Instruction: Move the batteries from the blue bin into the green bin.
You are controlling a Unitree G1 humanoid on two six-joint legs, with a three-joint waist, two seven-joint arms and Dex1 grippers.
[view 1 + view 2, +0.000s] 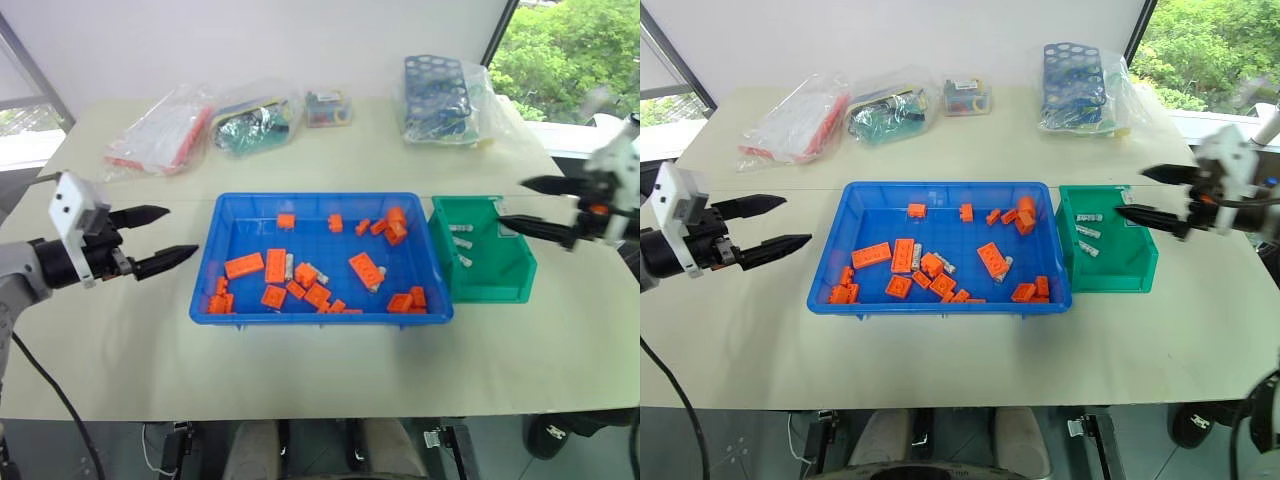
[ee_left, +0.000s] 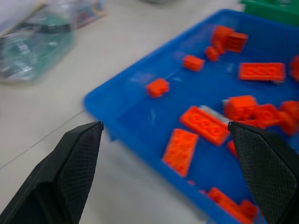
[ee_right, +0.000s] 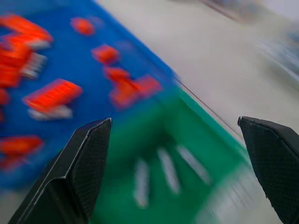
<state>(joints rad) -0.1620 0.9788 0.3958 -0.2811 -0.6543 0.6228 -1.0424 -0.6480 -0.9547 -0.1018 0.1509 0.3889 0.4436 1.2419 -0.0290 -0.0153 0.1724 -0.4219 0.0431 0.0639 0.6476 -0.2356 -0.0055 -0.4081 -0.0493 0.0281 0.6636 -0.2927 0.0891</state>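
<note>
Batteries (image 1: pixel 461 243) split between two bins; both grippers empty and spread wide.

Three silver-grey batteries lay inside the green bin (image 1: pixel 505 282) at centre right of the head view, which stood just beside the right wall of the blue bin (image 1: pixel 310 202) at frame centre. Further batteries (image 1: pixel 289 265) remained in the blue bin among scattered orange bricks (image 1: pixel 275 266), several touching or partly tucked under bricks. The left gripper (image 1: pixel 155 238) was at the left edge, level with the blue bin's left wall and apart from it, fingers parted, nothing between them. The right gripper (image 1: pixel 522 205) stood at the right edge, over the green bin's far right corner, fingers likewise parted and empty. Clear bags of parts (image 1: pixel 160 128) and a bagged blue perforated rack (image 1: pixel 437 95) lay along the upper part of the table (image 1: pixel 320 375).
</note>
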